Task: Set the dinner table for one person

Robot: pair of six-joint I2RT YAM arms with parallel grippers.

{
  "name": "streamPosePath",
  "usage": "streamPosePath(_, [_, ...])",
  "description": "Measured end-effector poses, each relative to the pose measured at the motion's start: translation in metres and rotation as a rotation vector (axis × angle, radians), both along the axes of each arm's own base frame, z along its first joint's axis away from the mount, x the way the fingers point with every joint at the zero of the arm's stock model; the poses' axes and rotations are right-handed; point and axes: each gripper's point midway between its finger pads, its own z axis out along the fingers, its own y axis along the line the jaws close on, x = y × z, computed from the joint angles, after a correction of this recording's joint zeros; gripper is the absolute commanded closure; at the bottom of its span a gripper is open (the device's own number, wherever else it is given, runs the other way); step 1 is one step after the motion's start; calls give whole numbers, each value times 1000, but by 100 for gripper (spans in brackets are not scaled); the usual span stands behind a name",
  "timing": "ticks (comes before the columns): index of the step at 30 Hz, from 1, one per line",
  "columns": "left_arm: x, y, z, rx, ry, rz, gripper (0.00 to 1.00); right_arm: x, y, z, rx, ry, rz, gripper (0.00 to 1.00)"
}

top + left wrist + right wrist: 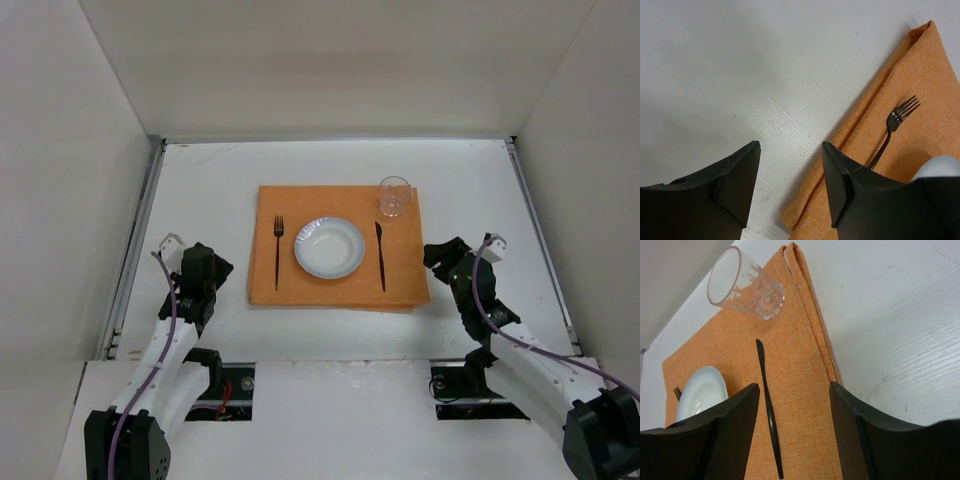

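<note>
The dinner table (200, 185) is filling the middle of the overhead view, its white top running from the arm bases at the bottom of the frame up to the back wall. It is carrying one orange mat (404, 275) at frame centre. One white plate (329, 247) is sitting in the middle of the mat, with one fork (278, 252) lying to its left and one knife (381, 257) to its right. One clear glass (394, 196) is standing at the mat's upper right corner. Fork and knife are both lying with their long axes running up and down the frame, parallel to the mat's side edges. The left gripper (791, 146) is hanging over bare table just off the mat's left edge, nearer the fork. The right gripper (794, 386) is hanging just off the right edge, nearer the knife and glass. Both are hanging part open, with nothing between their fingers (735, 185). The setting is looking complete, so any coming move is probably calling only for backing away from the mat.
</note>
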Motion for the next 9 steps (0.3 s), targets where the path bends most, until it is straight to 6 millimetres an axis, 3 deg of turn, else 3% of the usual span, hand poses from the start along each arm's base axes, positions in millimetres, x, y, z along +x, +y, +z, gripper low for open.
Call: streamPosePath(9, [1,-3,-1,-3,1,-8,49,0,2,5,12,-17,10,36])
